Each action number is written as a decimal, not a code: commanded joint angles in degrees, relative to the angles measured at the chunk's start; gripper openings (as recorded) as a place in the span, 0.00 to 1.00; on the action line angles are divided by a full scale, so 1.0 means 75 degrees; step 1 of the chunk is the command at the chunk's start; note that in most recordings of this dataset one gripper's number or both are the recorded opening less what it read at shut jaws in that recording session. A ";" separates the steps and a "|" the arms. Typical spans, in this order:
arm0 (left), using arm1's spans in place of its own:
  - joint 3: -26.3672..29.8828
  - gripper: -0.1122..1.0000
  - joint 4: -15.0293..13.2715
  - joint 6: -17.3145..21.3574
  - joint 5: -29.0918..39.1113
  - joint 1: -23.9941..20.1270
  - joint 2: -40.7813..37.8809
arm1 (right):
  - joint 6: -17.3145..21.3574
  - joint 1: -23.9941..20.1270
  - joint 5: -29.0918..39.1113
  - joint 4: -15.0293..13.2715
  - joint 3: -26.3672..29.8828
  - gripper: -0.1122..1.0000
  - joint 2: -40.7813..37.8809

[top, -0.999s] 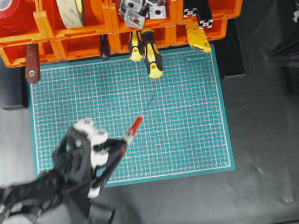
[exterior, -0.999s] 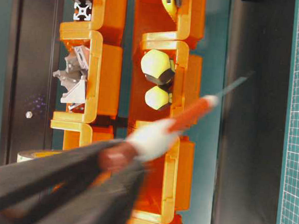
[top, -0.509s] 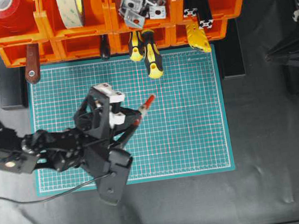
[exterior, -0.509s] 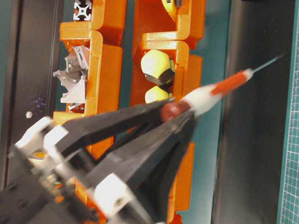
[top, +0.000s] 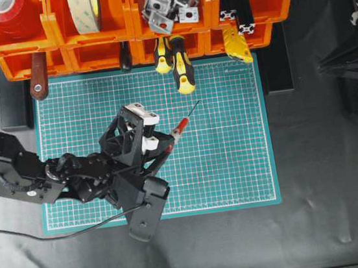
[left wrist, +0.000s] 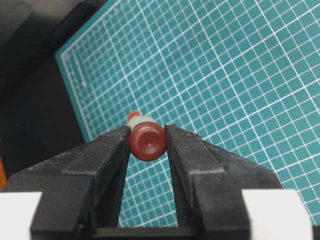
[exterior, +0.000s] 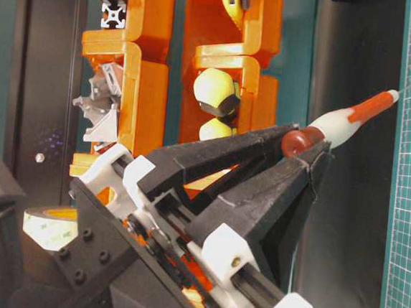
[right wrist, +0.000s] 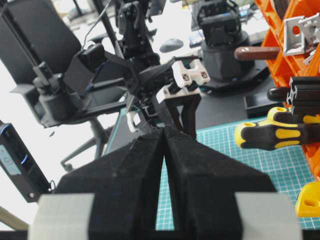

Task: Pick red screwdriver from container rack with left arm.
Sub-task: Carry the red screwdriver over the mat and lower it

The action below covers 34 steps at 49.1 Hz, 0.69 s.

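The red screwdriver (top: 179,129) hangs over the green mat (top: 235,166), out of the orange container rack (top: 55,28), its thin shaft pointing up and right toward the bins. My left gripper (top: 167,142) is shut on its dark red cap. In the left wrist view the cap (left wrist: 147,141) sits pinched between both black fingers (left wrist: 107,155), with the whitish band just beyond. The table-level view shows the screwdriver (exterior: 353,116) sticking out past the fingertips in front of the rack (exterior: 150,84). My right gripper (right wrist: 164,131) is shut on nothing, at the right side, facing the left arm.
Two yellow-and-black screwdrivers (top: 183,68) and a brown handle (top: 38,76) stick out of the rack's lower bins. Red tape (top: 2,12), metal brackets (top: 166,1) and a yellow part (top: 237,45) fill other bins. The right arm (top: 355,79) stands at the right edge.
My left arm has swung from the mat's lower left corner up and right toward its middle, carrying the screwdriver. The grip has not changed. The right arm is still.
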<state>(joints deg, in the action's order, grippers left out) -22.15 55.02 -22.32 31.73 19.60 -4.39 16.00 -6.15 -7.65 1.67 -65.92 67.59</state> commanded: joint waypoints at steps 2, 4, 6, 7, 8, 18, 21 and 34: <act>0.0059 0.33 0.0035 -0.0023 -0.0023 -0.0023 0.0105 | 0.0000 0.0000 0.0023 0.0012 0.0246 0.10 -0.0059; 0.0059 0.33 0.0035 -0.0035 -0.0012 -0.0023 0.0105 | 0.0000 0.0000 0.0023 0.0012 0.0246 0.10 -0.0047; 0.0059 0.33 0.0035 -0.0035 -0.0012 -0.0023 0.0094 | 0.0000 0.0000 0.0012 0.0000 0.0246 0.10 -0.0047; 0.0047 0.33 0.0035 -0.0023 0.0000 -0.0023 0.0094 | 0.0000 0.0000 0.0012 0.0000 0.0246 0.10 -0.0059; 0.0047 0.33 0.0035 -0.0023 0.0012 -0.0035 0.0094 | 0.0000 0.0012 0.0023 0.0012 0.0246 0.10 -0.0047; -0.0023 0.33 0.0035 -0.0176 0.0012 -0.0059 0.0094 | -0.0012 0.0012 0.0023 -0.0012 0.0246 0.10 -0.0047; -0.0035 0.36 0.0035 -0.0270 0.0000 -0.0070 0.0094 | -0.0012 0.0012 0.0023 -0.0012 0.0246 0.10 -0.0047; -0.0117 0.78 0.0035 -0.0352 -0.0059 -0.0070 0.0129 | -0.0012 0.0023 0.0023 -0.0012 0.0246 0.10 -0.0047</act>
<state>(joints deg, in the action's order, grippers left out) -23.55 55.02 -24.87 31.64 19.25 -4.48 16.00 -6.06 -7.56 1.58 -66.01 67.59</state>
